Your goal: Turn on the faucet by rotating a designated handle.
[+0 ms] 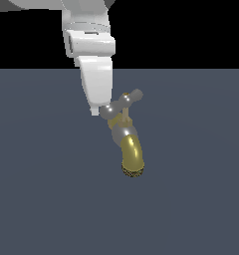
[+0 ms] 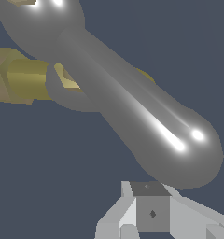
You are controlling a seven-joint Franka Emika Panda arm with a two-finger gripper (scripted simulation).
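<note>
The handle (image 1: pixel 123 103) is a thin, shiny silver bar with round, fat ends. It sits tilted on top of the faucet (image 1: pixel 129 144), with one end lower and one end higher. The lower round end is right beside the tip of the end effector (image 1: pixel 95 112), so close that they look like they touch. The higher end points away from the end effector, toward the exterior view's right. In the wrist view the handle (image 2: pixel 132 107) looks very big and fills most of the picture, and one round end sits just past the grey fingertip (image 2: pixel 151 212).

Under the bar is a thin brass stem, then a silver ring, then the curved yellow spout. The spout bends down and away from the end effector and ends in a dark, dotted tip. The faucet (image 2: pixel 25 77) shows as a yellow piece behind the bar in the wrist view.

The end effector hangs down from the white arm (image 1: pixel 89 42), beside the faucet on the exterior view's left. I cannot tell if it is spread apart or squeezed together.

The dark blue-grey surface (image 1: pixel 42 199) lies under everything.
</note>
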